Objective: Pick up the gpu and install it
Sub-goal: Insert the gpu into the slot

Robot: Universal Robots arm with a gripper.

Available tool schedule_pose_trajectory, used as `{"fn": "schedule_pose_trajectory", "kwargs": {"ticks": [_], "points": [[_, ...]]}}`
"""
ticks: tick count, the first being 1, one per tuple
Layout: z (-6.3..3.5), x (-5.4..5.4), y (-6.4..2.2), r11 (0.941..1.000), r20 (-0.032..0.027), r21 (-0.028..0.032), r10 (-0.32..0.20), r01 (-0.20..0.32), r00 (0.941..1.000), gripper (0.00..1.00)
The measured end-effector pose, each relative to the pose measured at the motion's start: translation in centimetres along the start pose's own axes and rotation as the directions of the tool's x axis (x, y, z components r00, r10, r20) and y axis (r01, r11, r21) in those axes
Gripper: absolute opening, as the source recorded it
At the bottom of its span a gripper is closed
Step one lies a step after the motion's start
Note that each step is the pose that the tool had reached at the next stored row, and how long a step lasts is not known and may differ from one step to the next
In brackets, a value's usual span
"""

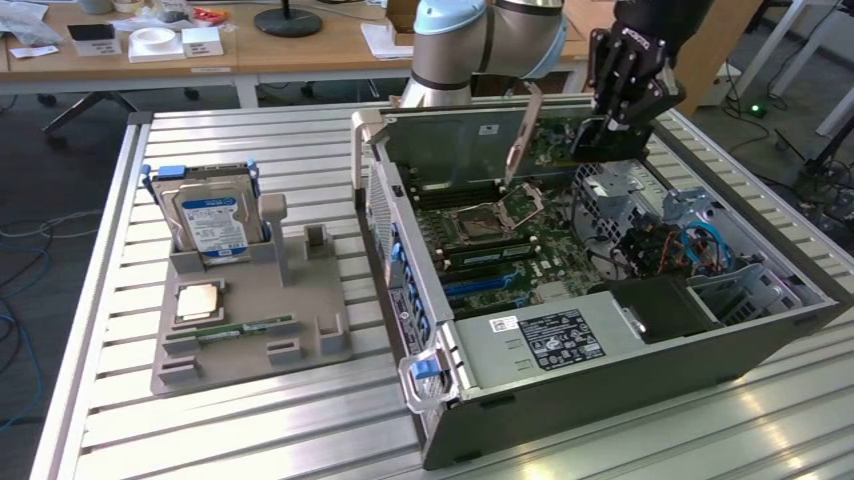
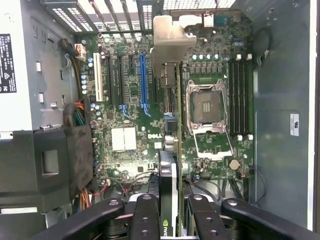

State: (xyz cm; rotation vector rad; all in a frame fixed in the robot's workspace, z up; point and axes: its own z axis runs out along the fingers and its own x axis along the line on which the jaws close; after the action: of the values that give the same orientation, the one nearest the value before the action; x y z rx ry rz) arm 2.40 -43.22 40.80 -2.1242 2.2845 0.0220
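1. Black fingers of the hand are clamped on the gpu, one bank on each side of its thin body. The card therefore hangs edge-on, its connector edge facing the board (the grip looks square and firm).
2. The gpu sits over the motherboard, seemingly not seated in anything. Its silver end bracket points toward the slotted rear wall, the orientation a slot requires.
3. A blue expansion slot runs just beside the card's line, and the open CPU socket lies on the other side.
4. The computer case lies open side up, so the arm reaches in from above, wrist pointing steeply down.
5. Well apart, toward the exterior view's left, a grey holder on the surface props a hard drive upright.
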Motion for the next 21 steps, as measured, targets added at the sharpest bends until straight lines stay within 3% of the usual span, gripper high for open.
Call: {"fn": "schedule_pose_trajectory", "kwargs": {"ticks": [12,21], "points": [[1.00,0.5,1.34,0.9998,0.0013,0.0180,-0.010,0.010,1.0000,0.27],[1.12,0.5,1.38,0.9998,0.0014,0.0185,-0.010,0.010,0.9999,0.27]]}}
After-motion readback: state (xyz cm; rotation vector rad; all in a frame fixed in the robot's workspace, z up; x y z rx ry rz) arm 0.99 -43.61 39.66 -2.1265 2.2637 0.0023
